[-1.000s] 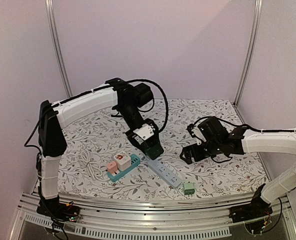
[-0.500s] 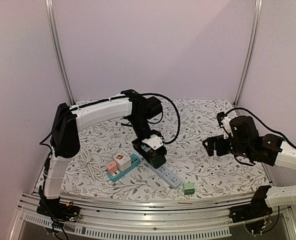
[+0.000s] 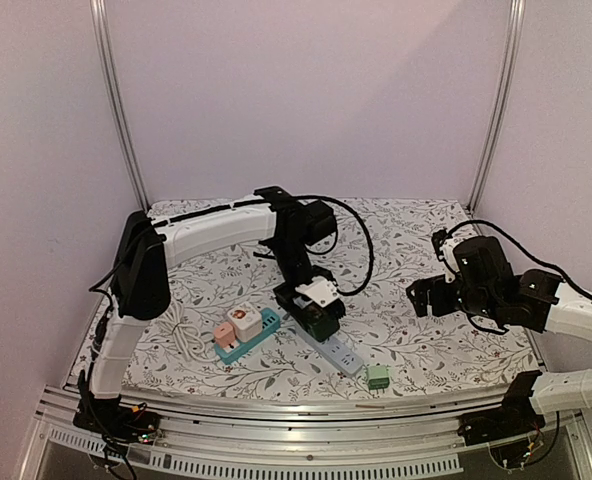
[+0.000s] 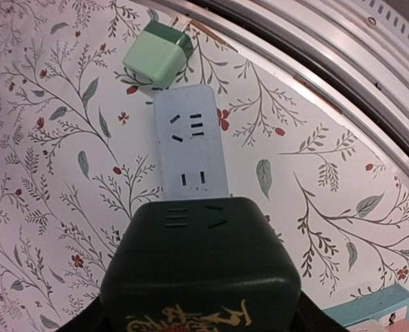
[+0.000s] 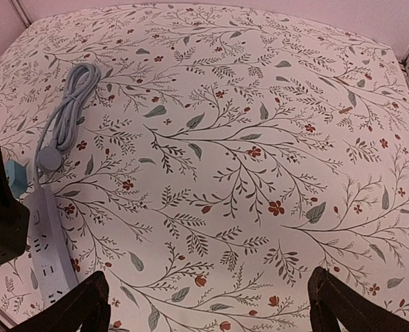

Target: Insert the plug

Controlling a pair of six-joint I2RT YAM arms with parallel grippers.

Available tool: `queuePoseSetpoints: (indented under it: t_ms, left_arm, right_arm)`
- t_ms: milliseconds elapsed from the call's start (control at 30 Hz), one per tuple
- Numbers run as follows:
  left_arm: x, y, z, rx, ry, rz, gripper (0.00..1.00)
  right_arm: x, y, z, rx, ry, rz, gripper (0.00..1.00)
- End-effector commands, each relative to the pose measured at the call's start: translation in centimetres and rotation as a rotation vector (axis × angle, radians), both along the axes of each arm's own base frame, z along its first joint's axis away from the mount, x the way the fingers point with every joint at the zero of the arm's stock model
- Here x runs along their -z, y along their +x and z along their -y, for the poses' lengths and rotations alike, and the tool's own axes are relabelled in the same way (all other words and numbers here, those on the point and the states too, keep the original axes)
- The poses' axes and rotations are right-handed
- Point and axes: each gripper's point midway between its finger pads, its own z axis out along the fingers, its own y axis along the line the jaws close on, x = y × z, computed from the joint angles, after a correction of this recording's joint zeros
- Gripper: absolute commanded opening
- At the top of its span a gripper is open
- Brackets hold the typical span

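Observation:
My left gripper (image 3: pixel 314 308) is shut on a dark green plug block (image 3: pixel 319 317). It holds the block over the far end of the white power strip (image 3: pixel 338 350). In the left wrist view the block (image 4: pixel 201 270) covers the near part of the strip (image 4: pixel 191 149); two socket groups beyond it stay bare. I cannot tell whether the block touches the strip. My right gripper (image 3: pixel 421 298) is open and empty above the cloth at the right, with its fingertips (image 5: pixel 87 304) wide apart. The strip (image 5: pixel 49 259) and block (image 5: pixel 1 228) show at that view's left edge.
A light green plug (image 3: pixel 378 376) lies at the strip's near end and also shows in the left wrist view (image 4: pixel 156 59). A teal strip (image 3: pixel 259 332) holding pink and white plugs lies left of the block. A coiled white cable (image 3: pixel 181 330) lies farther left. The metal table rail (image 4: pixel 329 41) is close by.
My left arm has moved right and down with the dark green block, onto the strip's far end. My right arm pulled back to the right, then stayed almost still.

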Motion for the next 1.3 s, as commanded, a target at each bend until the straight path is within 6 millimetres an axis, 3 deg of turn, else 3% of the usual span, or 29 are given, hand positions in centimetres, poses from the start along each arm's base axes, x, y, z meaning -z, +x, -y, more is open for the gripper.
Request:
queuePoseSetpoints:
  t_ms: [0,567,1267]
  left_arm:
    - [0.6,0.2,0.8,-0.003,0.011,0.020,0.00]
    - [2.8,0.9,0.8,-0.005,0.055,0.054,0.00]
    - [2.2,-0.2,0.3,-0.006,0.101,0.056,0.00]
  right_arm:
    - [0.5,-0.1,0.7,0.021,-0.020,-0.005,0.99]
    - [0.8,0.0,0.4,0.008,-0.020,-0.010,0.99]
    - [1.1,0.1,0.3,0.004,-0.037,-0.014,0.99]
